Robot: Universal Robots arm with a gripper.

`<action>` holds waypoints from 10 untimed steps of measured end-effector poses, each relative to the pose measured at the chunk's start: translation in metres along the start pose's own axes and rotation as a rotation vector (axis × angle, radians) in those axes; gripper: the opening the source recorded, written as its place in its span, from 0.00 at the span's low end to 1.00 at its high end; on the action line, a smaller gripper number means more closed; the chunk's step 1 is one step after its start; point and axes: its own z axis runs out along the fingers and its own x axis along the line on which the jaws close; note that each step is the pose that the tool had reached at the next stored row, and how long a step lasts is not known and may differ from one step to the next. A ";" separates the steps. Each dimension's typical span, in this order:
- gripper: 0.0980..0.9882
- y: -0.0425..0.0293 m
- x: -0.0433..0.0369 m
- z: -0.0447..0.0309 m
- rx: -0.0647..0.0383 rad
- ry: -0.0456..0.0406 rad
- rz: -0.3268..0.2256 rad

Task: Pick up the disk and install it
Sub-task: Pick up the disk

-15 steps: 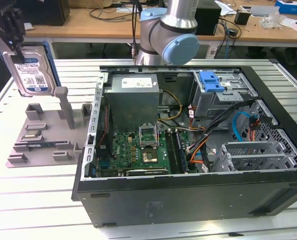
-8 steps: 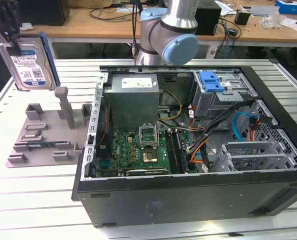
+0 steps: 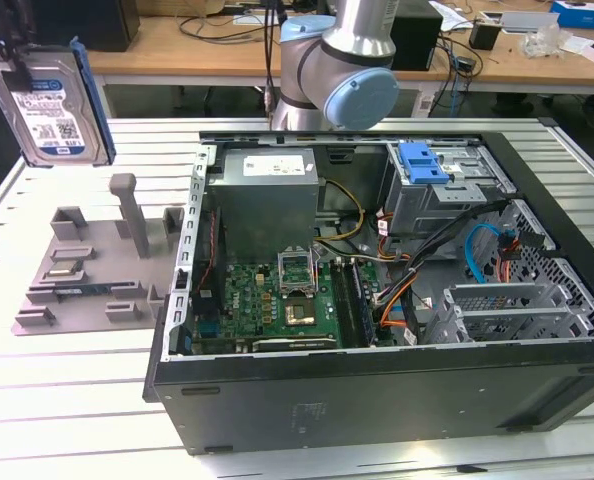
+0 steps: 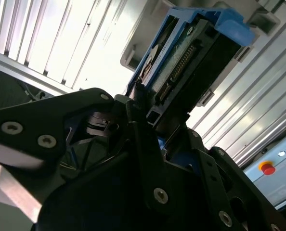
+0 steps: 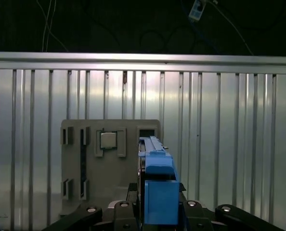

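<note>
The disk (image 3: 52, 105), a silver hard drive with a white-and-blue label in a blue carrier, hangs upright in the air at the exterior view's upper left, above the grey fixture plate (image 3: 87, 270). My black gripper (image 3: 15, 70) is shut on its upper edge. In the second wrist view the black fingers (image 4: 133, 120) clamp the disk (image 4: 191, 53), whose connector edge faces the camera. In the first wrist view the disk (image 5: 157, 187) stands edge-on between the gripper (image 5: 157, 214) links, over the fixture plate (image 5: 75, 163).
An open computer case (image 3: 567, 215) lies on the slatted white table, with a grey power supply (image 3: 267, 195), a motherboard (image 3: 277, 300) and a metal drive cage topped by a blue latch (image 3: 422, 163). The arm's base (image 3: 342, 60) stands behind the case. A chip (image 5: 108, 140) sits on the fixture plate.
</note>
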 end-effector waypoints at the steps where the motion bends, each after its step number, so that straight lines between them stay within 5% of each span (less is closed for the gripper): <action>1: 0.30 0.0001 0.0001 -0.0040 0.000 0.0000 0.000; 10: 0.30 0.0004 0.0006 -0.0351 0.000 0.0000 0.000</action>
